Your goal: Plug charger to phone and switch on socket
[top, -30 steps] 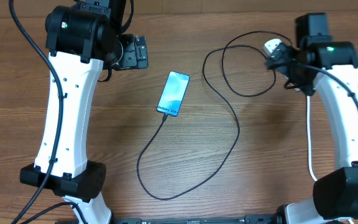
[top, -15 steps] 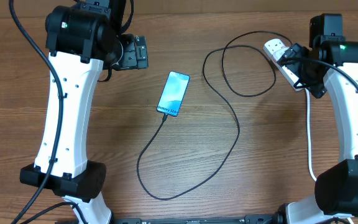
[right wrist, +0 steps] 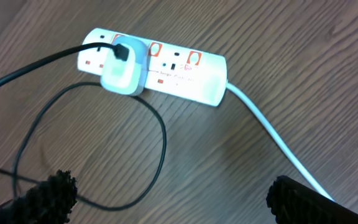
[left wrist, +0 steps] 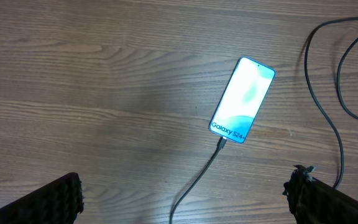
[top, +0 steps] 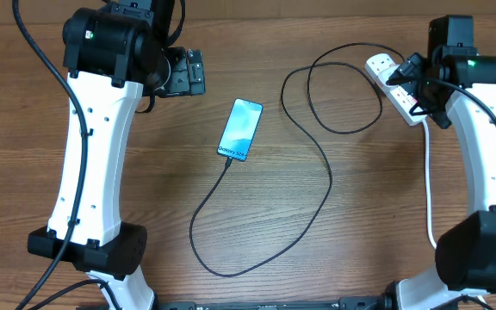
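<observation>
We're holding right gripper [right wrist: 171,190] spread wide, empty, socket [right wrist: 166,67] just ahead; left gripper [left wrist: 182,185] spread too, phone [left wrist: 242,99] with charger [left wrist: 220,144] ahead.

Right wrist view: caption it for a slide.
Open right gripper above the socket; charger plugged in.

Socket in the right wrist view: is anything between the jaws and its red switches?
Nothing visible stands between the open right gripper and the socket. The charger loops on the table in front of it, lying flat. Its white adapter crowds the leftmost red switch; the other two are uncovered.
</observation>
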`<state>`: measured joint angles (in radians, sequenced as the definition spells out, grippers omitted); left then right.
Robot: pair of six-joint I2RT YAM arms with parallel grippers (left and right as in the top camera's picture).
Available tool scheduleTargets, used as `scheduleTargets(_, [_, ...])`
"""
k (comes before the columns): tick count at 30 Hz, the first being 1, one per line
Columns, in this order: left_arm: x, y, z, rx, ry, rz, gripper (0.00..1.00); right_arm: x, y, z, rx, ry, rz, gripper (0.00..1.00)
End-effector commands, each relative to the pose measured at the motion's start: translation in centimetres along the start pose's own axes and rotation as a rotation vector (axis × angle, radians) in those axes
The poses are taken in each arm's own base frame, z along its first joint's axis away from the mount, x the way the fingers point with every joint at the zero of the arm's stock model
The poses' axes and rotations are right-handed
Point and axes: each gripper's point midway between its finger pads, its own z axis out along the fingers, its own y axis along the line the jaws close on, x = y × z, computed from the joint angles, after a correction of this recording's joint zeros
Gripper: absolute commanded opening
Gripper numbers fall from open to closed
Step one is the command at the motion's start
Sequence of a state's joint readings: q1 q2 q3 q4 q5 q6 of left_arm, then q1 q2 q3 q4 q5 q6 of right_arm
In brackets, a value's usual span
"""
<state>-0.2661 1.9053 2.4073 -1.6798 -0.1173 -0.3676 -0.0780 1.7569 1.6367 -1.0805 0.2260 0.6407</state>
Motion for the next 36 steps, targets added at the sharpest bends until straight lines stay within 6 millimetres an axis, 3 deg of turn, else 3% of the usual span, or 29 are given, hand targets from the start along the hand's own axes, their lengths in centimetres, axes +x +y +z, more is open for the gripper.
scheduleTargets(1, [-0.1,0.4,0.3,-0.020,0.001,-0.018,1.00,-0.4,-1.5,2.5,0.068,0.022,-0.001,1.00])
scheduleTargets(6, [-0.1,0.4,0.3,-0.020,0.001,-0.018,1.00,0.1,-3.0,4.8,0.036,0.140,0.016,1.00])
scheduleTargets(14, [-0.1,0.5,0.3,-0.020,0.001,-0.019,1.00,0.3,-3.0,4.4,-0.193,0.322,0.166,1.00])
scheduleTargets(36, [-0.1,0.4,0.3,-0.020,0.001,-0.018,1.00,0.4,-6.0,4.8,-0.052,0.298,0.166,1.00])
